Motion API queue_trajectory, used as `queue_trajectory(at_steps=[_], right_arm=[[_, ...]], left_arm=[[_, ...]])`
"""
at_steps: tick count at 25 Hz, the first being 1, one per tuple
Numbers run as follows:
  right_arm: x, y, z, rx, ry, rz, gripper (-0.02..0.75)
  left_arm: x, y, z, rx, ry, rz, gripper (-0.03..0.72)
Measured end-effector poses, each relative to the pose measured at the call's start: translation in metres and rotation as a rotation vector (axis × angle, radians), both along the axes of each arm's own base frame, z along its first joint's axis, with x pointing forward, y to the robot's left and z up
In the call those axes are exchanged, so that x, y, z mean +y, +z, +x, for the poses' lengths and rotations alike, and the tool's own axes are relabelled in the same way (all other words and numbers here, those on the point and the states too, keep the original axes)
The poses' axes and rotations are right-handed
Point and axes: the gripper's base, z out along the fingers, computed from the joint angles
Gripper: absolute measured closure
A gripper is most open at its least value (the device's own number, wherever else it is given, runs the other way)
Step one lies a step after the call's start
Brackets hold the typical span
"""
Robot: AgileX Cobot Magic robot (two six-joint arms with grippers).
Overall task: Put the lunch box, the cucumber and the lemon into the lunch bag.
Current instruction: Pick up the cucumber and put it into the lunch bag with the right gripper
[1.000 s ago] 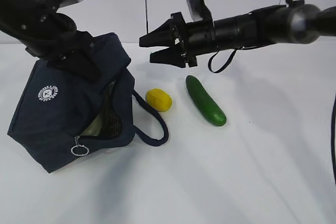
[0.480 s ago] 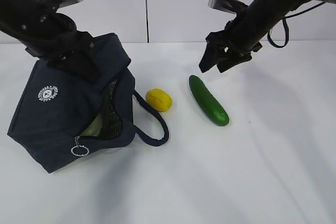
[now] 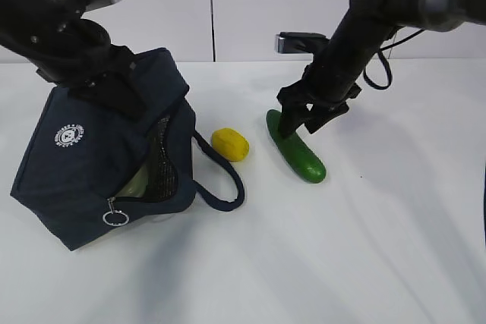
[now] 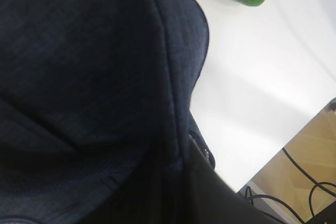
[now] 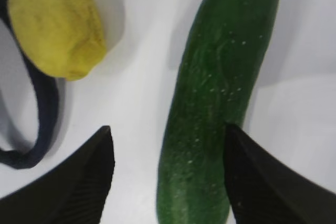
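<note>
The navy lunch bag (image 3: 99, 165) stands tilted on the left with its zipper mouth open. A pale green bit of the lunch box (image 3: 137, 182) shows inside. My left gripper (image 3: 114, 92) is shut on the bag's top edge, and dark fabric (image 4: 79, 51) fills the left wrist view. The yellow lemon (image 3: 230, 144) lies right of the bag. The dark green cucumber (image 3: 300, 158) lies beside it. My right gripper (image 3: 300, 123) is down over the cucumber's far end, open. In the right wrist view the cucumber (image 5: 220, 93) lies between the fingers of that gripper (image 5: 168, 128), against the right one, with the lemon (image 5: 55, 24) at upper left.
A loop handle (image 3: 224, 187) of the bag lies on the white table just in front of the lemon. The zipper's metal ring (image 3: 115, 217) hangs at the bag's front. The table's edge with cables below (image 4: 310, 166) shows in the left wrist view.
My right arm has swung away from the bag and come down, so the open gripper now straddles the cucumber's far end. The left arm and bag have not moved.
</note>
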Motion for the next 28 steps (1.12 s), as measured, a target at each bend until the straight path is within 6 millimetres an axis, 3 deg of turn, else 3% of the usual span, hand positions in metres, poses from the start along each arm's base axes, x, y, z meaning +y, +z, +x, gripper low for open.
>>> queue_trajectory(at_steps=[4, 11, 17, 22, 28], right_arm=[[0.011, -0.014, 0.001, -0.009, 0.000, -0.024, 0.251], [0.010, -0.040, 0.005, 0.023, -0.038, -0.086, 0.253], [0.008, -0.042, 0.005, 0.026, -0.055, -0.106, 0.393], [0.012, -0.028, 0.007, 0.037, -0.055, -0.072, 0.421], [0.027, 0.010, 0.006, 0.037, -0.004, 0.141, 0.423]], left_arm=[[0.000, 0.000, 0.000, 0.001, -0.002, 0.004, 0.673], [0.000, 0.000, 0.000, 0.001, -0.002, 0.004, 0.673], [0.000, 0.000, 0.000, 0.002, -0.003, 0.004, 0.673], [0.000, 0.000, 0.000, 0.002, -0.003, 0.004, 0.673], [0.000, 0.000, 0.000, 0.002, -0.003, 0.004, 0.673]])
